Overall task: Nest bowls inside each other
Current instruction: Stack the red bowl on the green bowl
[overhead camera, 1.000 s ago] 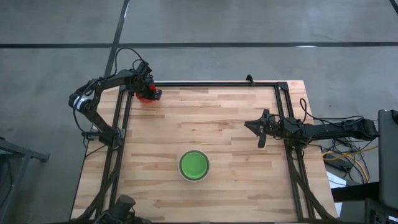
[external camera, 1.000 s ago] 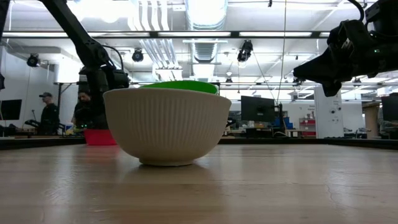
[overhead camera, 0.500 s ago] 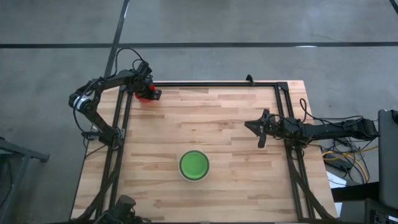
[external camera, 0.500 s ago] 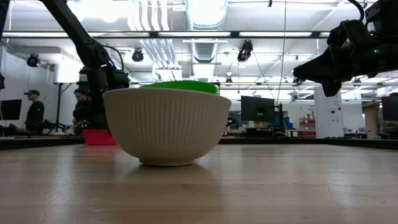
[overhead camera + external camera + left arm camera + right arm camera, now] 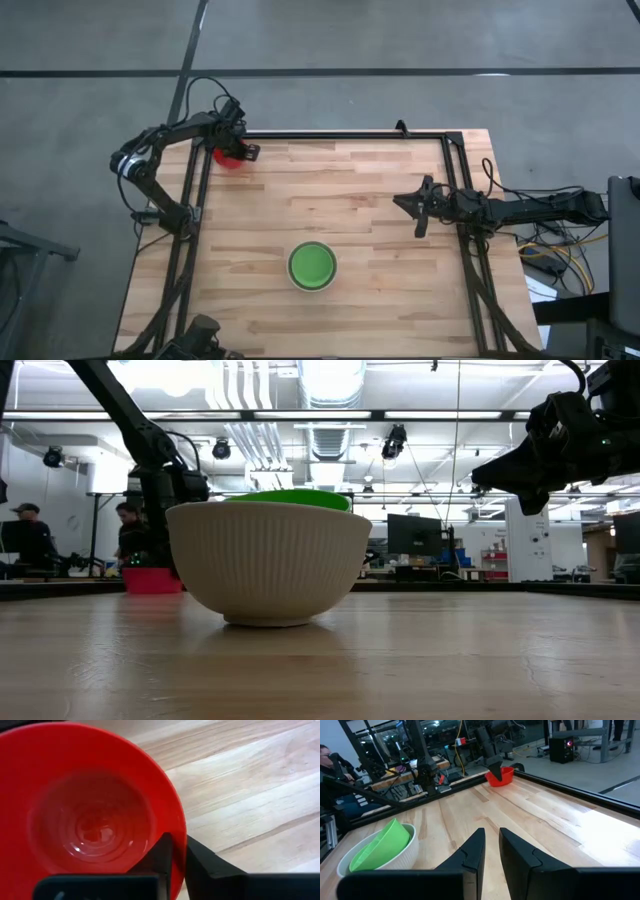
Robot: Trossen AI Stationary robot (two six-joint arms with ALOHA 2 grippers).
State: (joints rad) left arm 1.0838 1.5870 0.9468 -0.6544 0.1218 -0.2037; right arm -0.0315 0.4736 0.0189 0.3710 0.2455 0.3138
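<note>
My left gripper pinched the rim of the glossy red bowl at the table's far left corner. Just toward the front from the table's middle sat the ribbed white bowl with a green bowl nested inside. My right gripper, fingers narrow and empty, hovered at the right

a grey concrete floor is lying around the wooden table, with dark seams crossing it. ceiling lights and ducts are hanging overhead. monitors are standing on far desks, and two people are standing at the room's edge.
</note>
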